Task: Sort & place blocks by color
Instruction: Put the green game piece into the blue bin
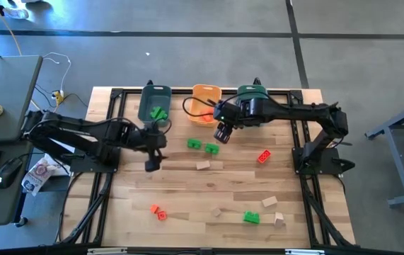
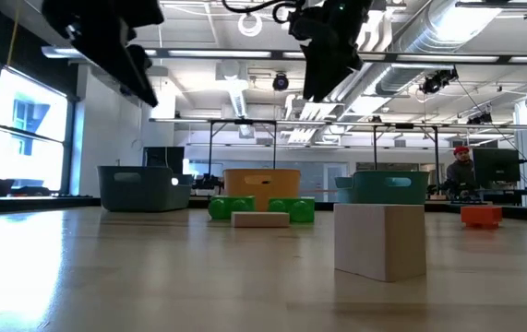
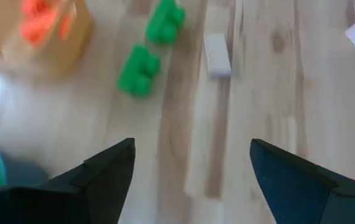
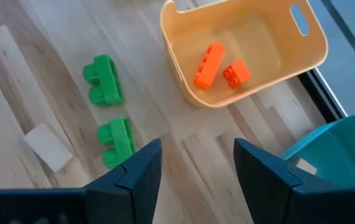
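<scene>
Lying scattered over the tabletop (image 1: 180,191), the blocks: two green ones (image 1: 194,144) and (image 1: 211,148) side by side near the middle, just in front of the bins; a tan one (image 1: 202,165) a little nearer. A red-orange block (image 1: 264,156) sits right of centre. Along the near edge: two red-orange blocks (image 1: 158,211) at left, a small tan one (image 1: 217,211) in the middle, a green one (image 1: 251,217) and two tan ones (image 1: 269,202), (image 1: 279,219) at right.

Already binned: green blocks (image 1: 158,113) in the left teal bin (image 1: 153,100); two red-orange blocks (image 4: 209,65), (image 4: 236,73) in the orange bin (image 1: 205,103). Second teal bin (image 1: 252,93) sits right of the orange one, partly under the right arm.

Left hand (image 1: 151,160) left of the green pair, above bare wood, fingers spread wide, nothing between them.

Right hand (image 1: 221,134) above the tabletop just right of the green pair, fingers parted, nothing gripped.

Person (image 2: 461,169) at a desk in the far room.
</scene>
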Controlling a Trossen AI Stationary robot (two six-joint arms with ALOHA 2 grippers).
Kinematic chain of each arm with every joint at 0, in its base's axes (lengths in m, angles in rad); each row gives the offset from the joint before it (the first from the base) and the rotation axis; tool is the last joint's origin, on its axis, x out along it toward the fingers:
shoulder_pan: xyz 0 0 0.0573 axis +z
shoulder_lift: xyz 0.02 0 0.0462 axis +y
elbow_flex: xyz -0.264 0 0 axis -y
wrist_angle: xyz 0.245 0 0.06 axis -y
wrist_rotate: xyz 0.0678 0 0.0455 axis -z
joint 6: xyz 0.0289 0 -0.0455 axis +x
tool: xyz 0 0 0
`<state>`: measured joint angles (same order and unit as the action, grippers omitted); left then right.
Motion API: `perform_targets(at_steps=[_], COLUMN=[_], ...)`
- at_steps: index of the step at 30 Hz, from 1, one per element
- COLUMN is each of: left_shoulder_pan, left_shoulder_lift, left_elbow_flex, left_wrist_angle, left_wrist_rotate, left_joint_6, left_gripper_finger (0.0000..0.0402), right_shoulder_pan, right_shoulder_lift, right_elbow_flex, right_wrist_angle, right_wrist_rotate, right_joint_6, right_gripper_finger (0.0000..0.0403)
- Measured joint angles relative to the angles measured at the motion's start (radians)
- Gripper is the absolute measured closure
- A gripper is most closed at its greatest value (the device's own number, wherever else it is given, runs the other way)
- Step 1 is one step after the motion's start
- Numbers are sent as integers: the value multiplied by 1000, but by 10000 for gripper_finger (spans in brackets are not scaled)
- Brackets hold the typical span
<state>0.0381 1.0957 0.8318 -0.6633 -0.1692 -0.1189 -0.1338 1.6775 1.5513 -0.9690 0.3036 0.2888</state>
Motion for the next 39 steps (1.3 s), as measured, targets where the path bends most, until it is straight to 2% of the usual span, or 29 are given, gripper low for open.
perform_targets(at_steps=[9,14,23,39], left_shoulder_pan=[99,160,220,233], left_shoulder_lift=[99,192,353,591], left_elbow_flex=[0,0,1,111], left_wrist_angle=[225,317,379,408], left_wrist_rotate=[5,76,132,132], left_joint_6=[300,387,451,490], left_gripper_finger=[100,102,103,103], right_shoulder_pan=[30,30,30,30], right_shoulder_lift=[0,6,24,71], right_elbow_flex=[0,0,-1,-1], right_wrist_angle=[1,25,63,67], right_wrist_rotate=[31,31,33,30], right_joint_6=[28,65,80,69], right_gripper_finger=[217,217,217,217])
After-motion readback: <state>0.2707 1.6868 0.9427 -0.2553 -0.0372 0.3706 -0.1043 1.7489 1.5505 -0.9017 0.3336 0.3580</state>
